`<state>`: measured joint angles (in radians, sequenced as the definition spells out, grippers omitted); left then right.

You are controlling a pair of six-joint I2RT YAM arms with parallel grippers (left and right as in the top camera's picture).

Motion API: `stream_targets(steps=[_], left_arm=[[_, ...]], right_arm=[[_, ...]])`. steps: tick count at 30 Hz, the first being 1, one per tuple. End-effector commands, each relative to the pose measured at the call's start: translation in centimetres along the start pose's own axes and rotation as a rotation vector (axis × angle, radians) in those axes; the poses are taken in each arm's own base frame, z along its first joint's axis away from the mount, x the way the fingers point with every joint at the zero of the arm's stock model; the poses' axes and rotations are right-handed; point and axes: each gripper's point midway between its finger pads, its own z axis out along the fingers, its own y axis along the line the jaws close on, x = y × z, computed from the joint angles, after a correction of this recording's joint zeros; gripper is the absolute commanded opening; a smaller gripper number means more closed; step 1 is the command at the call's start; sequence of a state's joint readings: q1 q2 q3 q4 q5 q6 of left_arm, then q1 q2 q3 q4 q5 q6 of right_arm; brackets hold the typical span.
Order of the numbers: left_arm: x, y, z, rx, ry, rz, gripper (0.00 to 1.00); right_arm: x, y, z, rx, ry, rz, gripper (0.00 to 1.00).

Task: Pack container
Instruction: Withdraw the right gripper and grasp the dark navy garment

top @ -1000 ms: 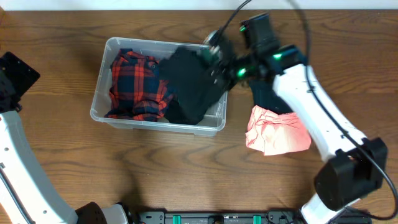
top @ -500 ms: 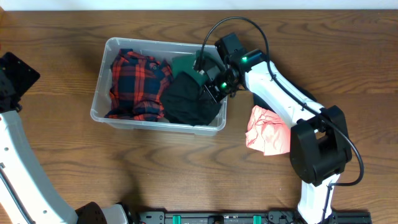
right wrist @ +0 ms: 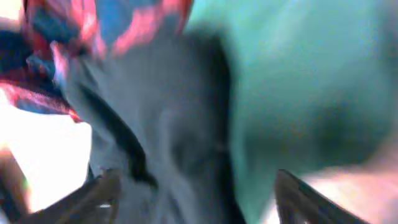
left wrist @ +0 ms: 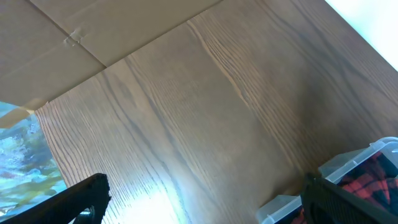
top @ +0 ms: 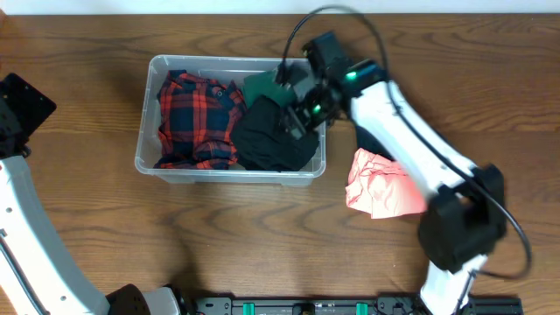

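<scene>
Clothing fills the clear rectangular plastic container (top: 143, 150), which sits on the brown wooden table (top: 219, 236) in the upper middle of the overhead frame, a little left of centre. A red and navy plaid shirt (top: 194, 122) takes up its left half. A crumpled black garment (top: 273, 144) lies in its right half, with a dark green cloth (top: 259, 86) showing at the far right corner behind it.

The right gripper (top: 296, 112) reaches into the container's right end from the upper right, directly over the black garment. Its wrist view is badly blurred, yet the two fingers (right wrist: 102, 193) show at the lower corners, standing wide apart with black cloth between them and green cloth to the right. Whether they touch the fabric cannot be told.

A crumpled pink cloth (top: 385, 185) lies on the table right of the container, just apart from it.

The left gripper (left wrist: 205, 202) hangs above bare wood at the far left, jaws wide and holding nothing; one container corner (left wrist: 373, 152) shows at the lower right of its view.
</scene>
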<state>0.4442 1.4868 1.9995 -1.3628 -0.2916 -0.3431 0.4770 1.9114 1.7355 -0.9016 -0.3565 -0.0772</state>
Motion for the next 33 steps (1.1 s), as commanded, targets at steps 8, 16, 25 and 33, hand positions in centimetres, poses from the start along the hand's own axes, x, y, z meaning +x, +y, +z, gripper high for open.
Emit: stream_targets(steps=[8, 16, 25, 33], left_arm=[[-0.2, 0.2, 0.1, -0.011, -0.003, -0.006, 0.98], [-0.2, 0.2, 0.1, -0.011, -0.003, -0.006, 0.98], [-0.2, 0.2, 0.1, -0.011, -0.003, -0.006, 0.98], [-0.2, 0.2, 0.1, -0.011, -0.003, -0.006, 0.98]], right_arm=[[1.4, -14.0, -15.1, 0.369, -0.231, 0.571, 0.96], [12.7, -24.8, -13.0, 0.276, -0.068, 0.936, 0.99], [20.1, -27.1, -3.3, 0.078, 0.133, 1.018, 0.94], [19.6, -25.8, 0.9, -0.022, 0.13, 0.966, 0.51]])
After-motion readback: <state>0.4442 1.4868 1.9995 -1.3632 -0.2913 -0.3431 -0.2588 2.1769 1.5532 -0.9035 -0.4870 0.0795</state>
